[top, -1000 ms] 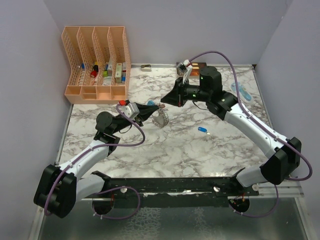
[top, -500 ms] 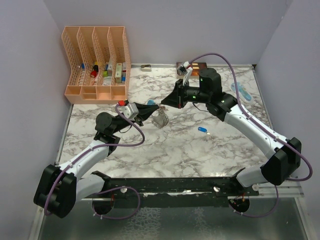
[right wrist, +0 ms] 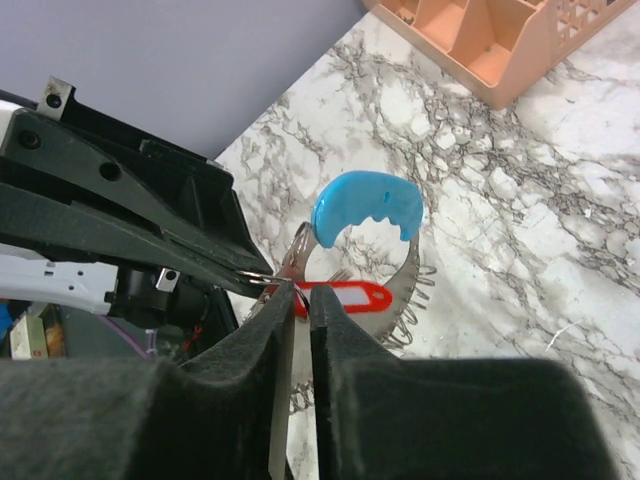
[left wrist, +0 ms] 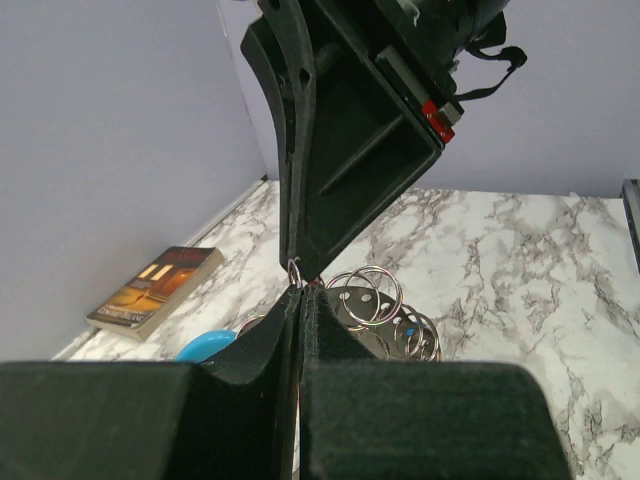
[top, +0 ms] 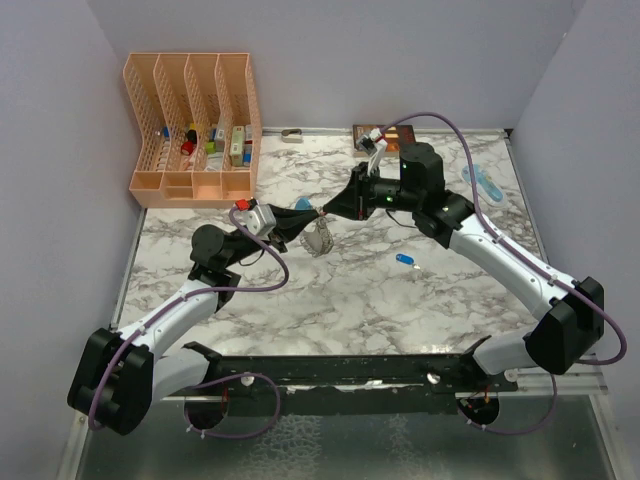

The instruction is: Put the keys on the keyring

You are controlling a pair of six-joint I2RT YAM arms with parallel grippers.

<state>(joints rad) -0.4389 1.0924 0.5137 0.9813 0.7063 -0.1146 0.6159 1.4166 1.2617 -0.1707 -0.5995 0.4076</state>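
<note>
The left gripper (left wrist: 301,292) was pressed shut on a thin ring of the keyring (top: 320,236), which hung from its tips with the blue strap (right wrist: 366,208) alongside. The right gripper (right wrist: 302,296) met it tip to tip, fingers nearly together at the red key (right wrist: 345,297); whether they gripped it was unclear. The blue key (top: 405,259) lay on the table (top: 350,300), well apart.

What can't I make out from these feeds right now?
Top view: left gripper and right gripper meet; what passes between them is too small.
Right wrist: its fingers hide the red key's inner end; grip unclear.
Left wrist: its fingers cover where the keyring is pinched.
</note>
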